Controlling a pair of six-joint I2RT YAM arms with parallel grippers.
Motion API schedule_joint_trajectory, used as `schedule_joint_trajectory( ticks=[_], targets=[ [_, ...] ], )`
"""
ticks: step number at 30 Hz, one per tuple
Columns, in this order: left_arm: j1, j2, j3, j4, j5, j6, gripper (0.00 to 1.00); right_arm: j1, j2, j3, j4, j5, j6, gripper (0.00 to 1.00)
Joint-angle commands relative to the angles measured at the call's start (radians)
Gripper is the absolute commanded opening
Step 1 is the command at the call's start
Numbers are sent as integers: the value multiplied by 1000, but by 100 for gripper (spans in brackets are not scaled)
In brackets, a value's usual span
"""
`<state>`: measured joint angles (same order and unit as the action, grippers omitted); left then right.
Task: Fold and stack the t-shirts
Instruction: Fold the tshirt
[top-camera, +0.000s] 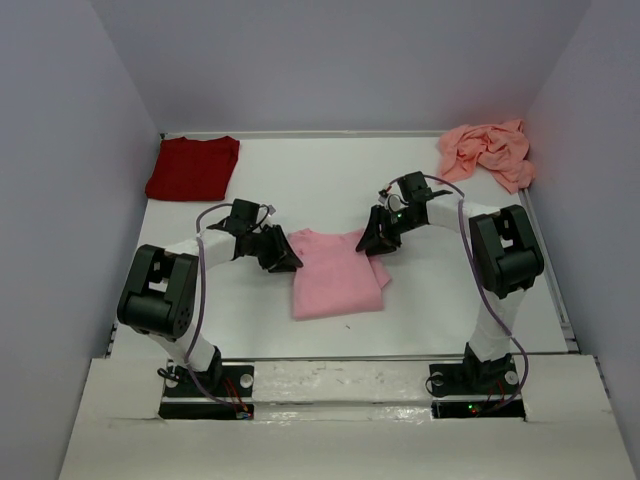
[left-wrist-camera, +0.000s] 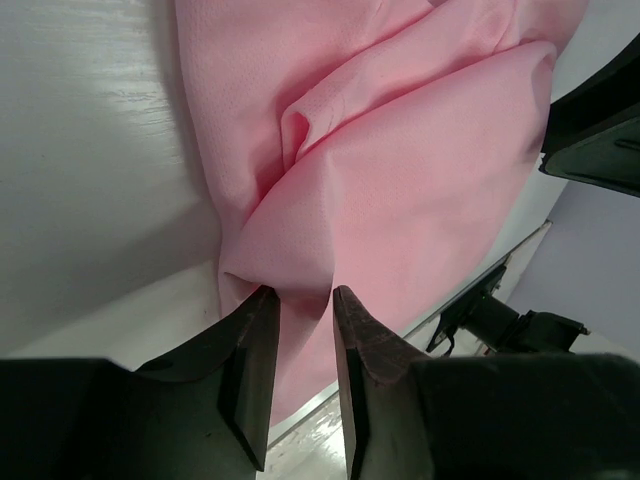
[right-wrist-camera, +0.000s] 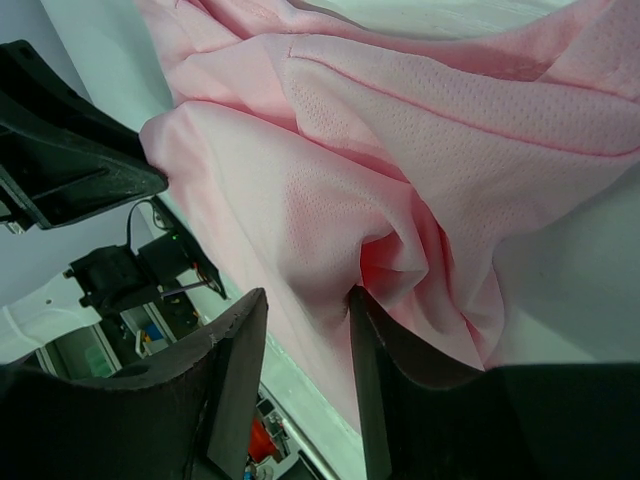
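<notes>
Dark red tee (top-camera: 193, 167): folded flat, neat rectangle, well back-left of the light pink tee (top-camera: 335, 275). Left gripper (left-wrist-camera: 300, 295) at that tee's upper-left corner, fingers nearly together, pinching a soft fold. The light pink tee is fine mesh knit, approx. rectangular, rumpled at top. Right gripper (right-wrist-camera: 308, 300) at its upper-right corner, fingers half apart, closing on bunched cloth. Salmon-pink tee (top-camera: 487, 150): crumpled heap, well back-right.

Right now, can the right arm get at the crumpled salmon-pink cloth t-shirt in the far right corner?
Probably: the right gripper is not yet closed on the light pink cloth t-shirt and need not let go first. Only bare table lies between it and the salmon-pink t-shirt.
</notes>
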<state>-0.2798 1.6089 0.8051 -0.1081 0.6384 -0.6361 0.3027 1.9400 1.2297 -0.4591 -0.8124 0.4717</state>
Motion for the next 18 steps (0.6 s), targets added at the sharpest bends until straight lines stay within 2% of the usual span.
schedule_joint_trajectory(
  ticks=[1,3,4,6,13,18],
  targets=[
    [-2,-6,32,-42,-8,36,31,10,8,24,30,-18,-2,43],
    [-2,-1,32,-42,-5,36,27,10,8,24,30,-16,-1,36],
    [-2,0,32,-42,-3,38,26,10,10,25,30,-16,2,19],
    [-2,0,34,-45,-5,39,26,10,10,27,30,-14,4,1],
    [-1,-4,60,-73,-22,59,25,10,2,31,28,-5,7,0],
    [-1,-6,100,-79,-20,55,21,10,-9,33,25,-4,7,0]
  ],
)
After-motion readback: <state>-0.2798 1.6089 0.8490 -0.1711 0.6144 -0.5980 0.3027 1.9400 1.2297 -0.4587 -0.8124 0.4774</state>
